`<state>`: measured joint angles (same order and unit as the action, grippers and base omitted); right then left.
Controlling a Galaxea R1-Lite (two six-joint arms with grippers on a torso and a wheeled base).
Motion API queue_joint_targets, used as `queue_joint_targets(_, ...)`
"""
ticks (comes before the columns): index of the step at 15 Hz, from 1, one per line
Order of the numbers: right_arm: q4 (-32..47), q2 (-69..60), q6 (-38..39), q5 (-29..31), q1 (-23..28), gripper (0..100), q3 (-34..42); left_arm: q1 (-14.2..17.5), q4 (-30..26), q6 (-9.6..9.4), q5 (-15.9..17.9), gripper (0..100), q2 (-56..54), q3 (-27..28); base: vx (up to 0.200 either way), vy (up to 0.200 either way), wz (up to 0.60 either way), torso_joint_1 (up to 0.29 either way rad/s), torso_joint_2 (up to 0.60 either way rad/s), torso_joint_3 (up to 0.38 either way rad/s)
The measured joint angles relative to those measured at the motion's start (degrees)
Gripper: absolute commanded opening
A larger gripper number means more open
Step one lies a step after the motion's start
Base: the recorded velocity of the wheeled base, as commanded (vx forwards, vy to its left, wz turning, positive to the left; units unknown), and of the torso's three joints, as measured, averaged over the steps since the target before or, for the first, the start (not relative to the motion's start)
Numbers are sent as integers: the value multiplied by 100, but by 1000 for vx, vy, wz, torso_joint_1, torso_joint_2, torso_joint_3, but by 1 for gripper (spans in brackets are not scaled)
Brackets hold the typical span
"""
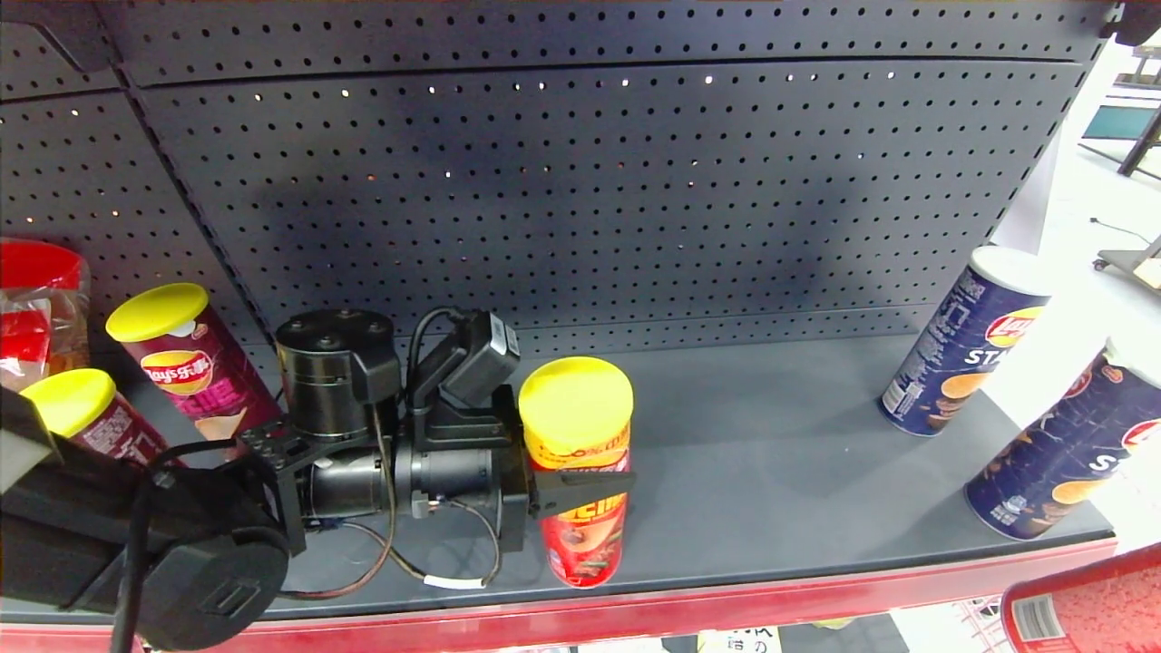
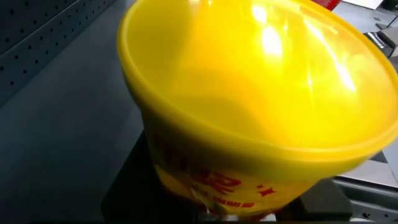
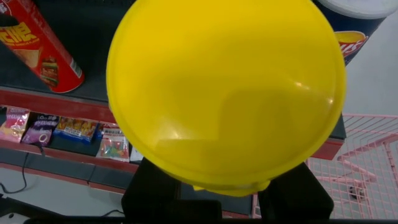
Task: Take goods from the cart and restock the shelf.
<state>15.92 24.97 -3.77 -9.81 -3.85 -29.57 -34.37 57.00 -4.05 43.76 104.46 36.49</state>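
Restock placement, mid-hold
Left jaws grasp the red cardboard chip tube with yellow plastic lid (image 1: 580, 494), upright at the grey metal shelf's (image 1: 771, 453) 6 o'clock edge; better nudged toward 12 o'clock before release. Right jaws clench a second yellow-lidded tube (image 3: 224, 93).

head: down onto shelf (image 1: 771, 435); wrists: close over yellow lids (image 2: 249, 81)

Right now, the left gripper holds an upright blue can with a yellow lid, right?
No: the can in the left gripper is red, not blue. The head view shows it upright, with its yellow lid.
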Motion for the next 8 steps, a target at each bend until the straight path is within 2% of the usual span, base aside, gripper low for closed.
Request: queue_joint_targets(8,-18,28,0,-1,0,0,-7,-121,17,41,7,0,-22,-82,0,0,0,0,0,0)
